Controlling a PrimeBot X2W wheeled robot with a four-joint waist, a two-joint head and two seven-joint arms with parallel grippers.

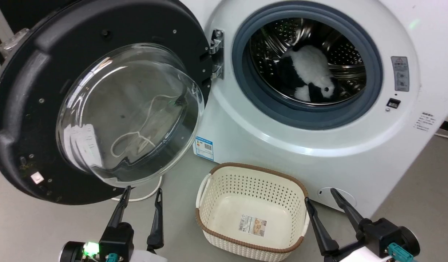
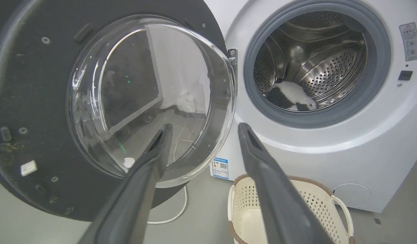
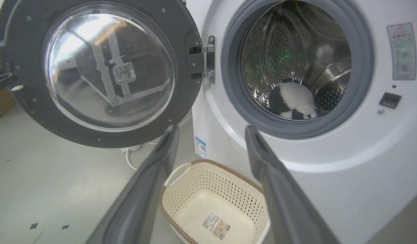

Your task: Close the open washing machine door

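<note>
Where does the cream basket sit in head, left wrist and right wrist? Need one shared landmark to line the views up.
Head view: basket low centre, on the floor before the washing machine.
Left wrist view: bottom edge, right of centre, partly hidden by a finger.
Right wrist view: bottom centre, cut by the bottom edge.
Shared landmark: the blue label on the machine's front, just above the basket's rim on the door side.
</note>
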